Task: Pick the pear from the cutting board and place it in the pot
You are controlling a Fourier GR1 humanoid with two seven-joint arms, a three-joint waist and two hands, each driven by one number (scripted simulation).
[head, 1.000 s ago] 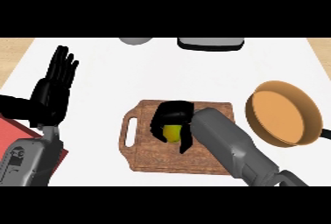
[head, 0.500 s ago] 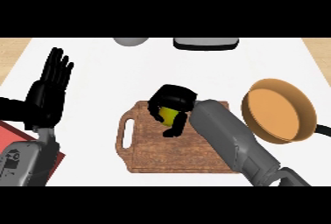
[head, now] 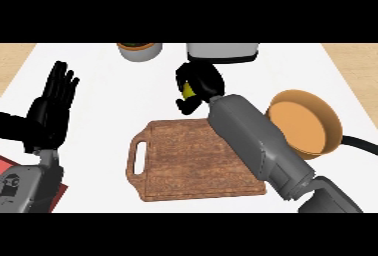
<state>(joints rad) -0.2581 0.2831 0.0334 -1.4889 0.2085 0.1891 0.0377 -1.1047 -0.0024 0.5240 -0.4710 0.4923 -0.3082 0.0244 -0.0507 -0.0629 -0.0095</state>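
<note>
1. Pear, yellow, sits in our right hand, whose black fingers are curled round it so that only a sliver shows
2. We see that hand over the white tabletop, beyond the far edge of the cutting board, which lies bare
3. We find the pot at the far edge, just behind the hand
4. An orange pan lies to the right of the forearm
5. Our left hand rests open at the left edge, fingers straight and pointing up
6. A small bowl stands left of the pot
</note>
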